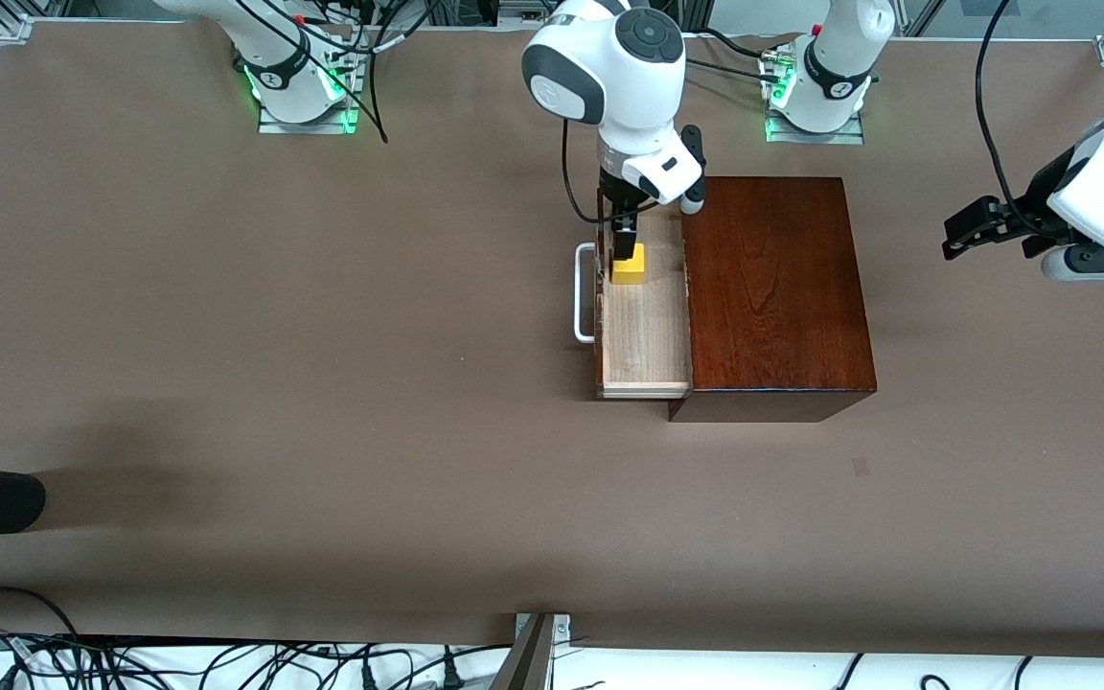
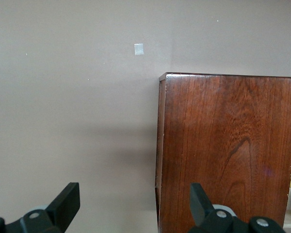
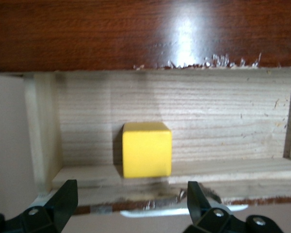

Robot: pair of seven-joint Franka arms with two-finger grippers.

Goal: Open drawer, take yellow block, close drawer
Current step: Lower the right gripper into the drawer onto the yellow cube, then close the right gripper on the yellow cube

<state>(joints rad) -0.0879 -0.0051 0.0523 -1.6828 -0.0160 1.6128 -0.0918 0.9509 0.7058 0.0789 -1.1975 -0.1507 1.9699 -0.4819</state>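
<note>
Mahogany box (image 1: 777,287) sits on the desk (image 1: 322,383) with its drawer (image 1: 643,335) already pulled out toward the right arm's end, white bar handle (image 1: 585,292) leading. Using the box as my landmark: the yellow block (image 1: 628,264) rests on the pale wood floor of the drawer, just beside the drawer's front wall, in the part of the tray farther from the front camera. My right pincer (image 1: 623,241) hangs directly over the block, fingers pointing down and spread wide, holding nothing; in the right wrist view the block (image 3: 147,149) sits between the two dark fingertips (image 3: 63,199) with clearance on both sides. Left pincer (image 1: 978,230) waits in the air off the box's end toward the left arm, also open and empty; its wrist view shows the box top (image 2: 228,150) and bare desk. I judge the opening step done and the take step in hand. Next move calls for a straight descent until the fingers straddle the block, then a close and lift. Watch the drawer's front wall and the box edge, both close to the fingers.
</note>
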